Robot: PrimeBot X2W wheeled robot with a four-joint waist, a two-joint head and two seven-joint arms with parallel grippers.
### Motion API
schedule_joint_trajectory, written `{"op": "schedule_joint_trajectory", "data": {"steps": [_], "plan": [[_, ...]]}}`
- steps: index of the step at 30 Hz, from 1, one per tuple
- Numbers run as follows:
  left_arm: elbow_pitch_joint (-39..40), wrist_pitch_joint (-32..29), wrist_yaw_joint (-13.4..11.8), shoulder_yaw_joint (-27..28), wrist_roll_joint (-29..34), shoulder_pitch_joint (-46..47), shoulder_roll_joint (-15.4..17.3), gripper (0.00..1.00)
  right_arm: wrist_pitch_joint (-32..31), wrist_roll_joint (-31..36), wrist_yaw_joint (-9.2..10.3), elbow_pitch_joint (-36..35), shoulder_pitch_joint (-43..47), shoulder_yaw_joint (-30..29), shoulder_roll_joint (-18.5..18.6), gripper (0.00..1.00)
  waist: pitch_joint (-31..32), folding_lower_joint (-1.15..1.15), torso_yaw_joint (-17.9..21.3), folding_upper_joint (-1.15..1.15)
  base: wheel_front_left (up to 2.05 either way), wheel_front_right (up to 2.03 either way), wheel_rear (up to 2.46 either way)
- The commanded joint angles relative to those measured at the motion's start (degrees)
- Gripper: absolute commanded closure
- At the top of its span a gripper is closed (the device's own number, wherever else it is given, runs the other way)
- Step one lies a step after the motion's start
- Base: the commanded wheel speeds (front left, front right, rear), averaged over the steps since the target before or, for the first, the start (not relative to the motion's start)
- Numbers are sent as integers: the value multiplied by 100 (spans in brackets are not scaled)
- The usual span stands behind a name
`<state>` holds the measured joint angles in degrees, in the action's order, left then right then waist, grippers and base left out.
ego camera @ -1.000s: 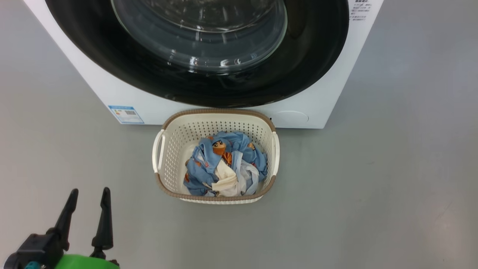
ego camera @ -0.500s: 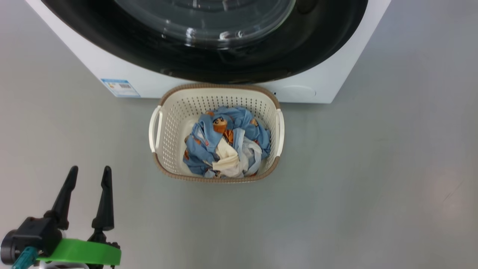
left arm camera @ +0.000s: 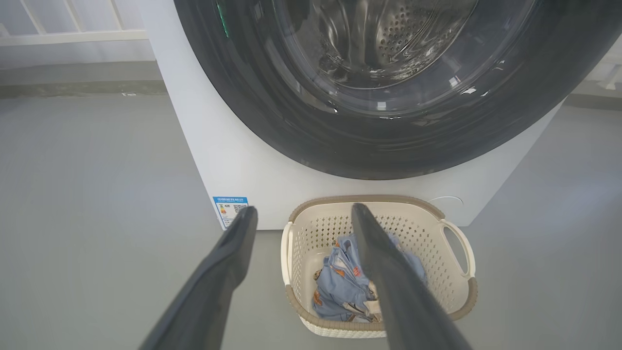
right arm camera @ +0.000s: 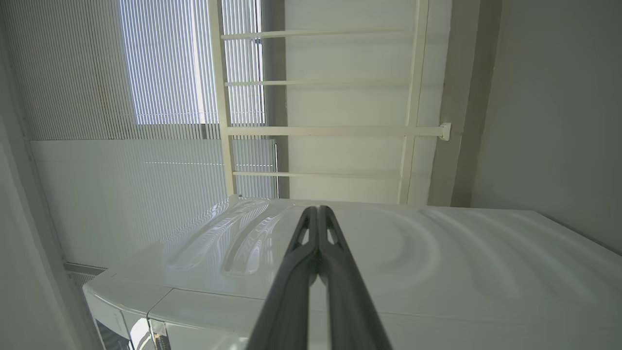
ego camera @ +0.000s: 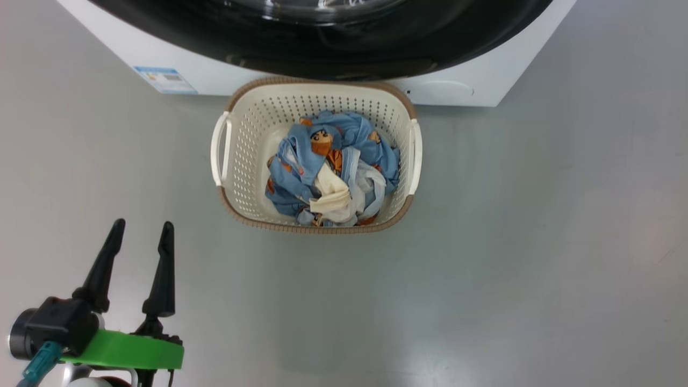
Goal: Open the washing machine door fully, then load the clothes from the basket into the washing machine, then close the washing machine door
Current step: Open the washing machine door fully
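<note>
Now, clothes [ego camera: 301, 161] in basket [ego camera: 317, 228], left gripper [ego camera: 143, 223] jaws wide, right gripper [right arm camera: 318, 209] jaws pressed together

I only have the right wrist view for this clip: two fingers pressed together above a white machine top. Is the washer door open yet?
Observer: No. In the left wrist view the washing machine door looks shut, its black rim flush against the white front of the washing machine.
Operator: So nothing is loaded?
Observer: Nothing that I can see. The head view shows the blue and cream clothes bundled inside the basket, which stands on the floor right in front of the machine.
</note>
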<state>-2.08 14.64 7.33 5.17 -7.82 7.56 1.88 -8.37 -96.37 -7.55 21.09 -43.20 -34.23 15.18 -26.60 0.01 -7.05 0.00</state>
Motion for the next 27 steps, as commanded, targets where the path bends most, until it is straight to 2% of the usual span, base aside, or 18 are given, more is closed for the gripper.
{"op": "schedule_joint_trajectory", "data": {"steps": [1, 8, 15, 27], "plan": [[160, 36, 6, 168, -20, 106, 99, 0, -154, 14, 6, -179, -169, 115, 127, 100, -153, -1, -45, 0, 0, 0, 0], [281, 36, -15, 152, -72, 217, 99, 0, -832, 169, 6, -295, -691, 395, 125, 100, -454, -1, -68, 0, 0, 0, 0], [327, 36, -41, 134, -65, 270, 99, 0, -1455, 392, 6, -478, -903, 926, -16, 100, -582, -1, -47, 0, 0, 0, 0], [331, 36, -146, 75, -185, 317, 99, 0, -2022, 595, 6, -829, -1120, 1566, -159, 100, -679, -1, -103, 0, 0, 0, 0]]}}
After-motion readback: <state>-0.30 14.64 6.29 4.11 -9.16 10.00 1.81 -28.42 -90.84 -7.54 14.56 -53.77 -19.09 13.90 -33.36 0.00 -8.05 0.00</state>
